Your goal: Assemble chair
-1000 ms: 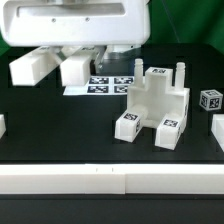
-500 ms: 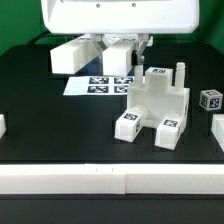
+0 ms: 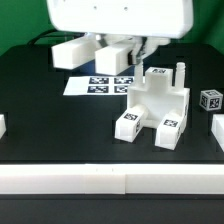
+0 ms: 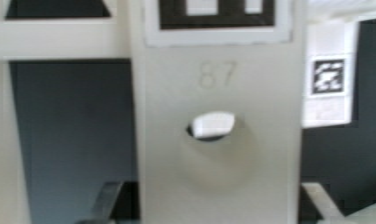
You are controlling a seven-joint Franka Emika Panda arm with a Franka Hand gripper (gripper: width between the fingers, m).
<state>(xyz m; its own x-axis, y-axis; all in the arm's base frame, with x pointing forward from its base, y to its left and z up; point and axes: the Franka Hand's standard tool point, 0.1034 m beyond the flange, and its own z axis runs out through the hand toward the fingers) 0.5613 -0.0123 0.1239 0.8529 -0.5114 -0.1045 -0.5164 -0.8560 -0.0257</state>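
Observation:
My gripper (image 4: 215, 203) is shut on the middle bar of the white slotted back frame (image 4: 211, 90), one finger (image 4: 114, 200) on each side of it. The bar has a small hole (image 4: 210, 125) and a tag (image 4: 213, 12). In the exterior view the frame (image 3: 78, 52) hangs under the arm (image 3: 120, 15), above the table at the back. The seat block (image 3: 158, 100), with tagged legs below and two pegs on top, stands at the middle right, below and to the right of the held frame and apart from it.
The marker board (image 3: 98, 86) lies under the held frame. A small tagged cube (image 3: 210, 100) sits at the exterior view's right. White parts show at the left edge (image 3: 2, 126) and the right edge (image 3: 219, 128). A white rail (image 3: 110, 178) runs along the front.
The arm has carried the back frame from the exterior view's left toward the right and slightly up, closer to the seat block. The seat block has not moved.

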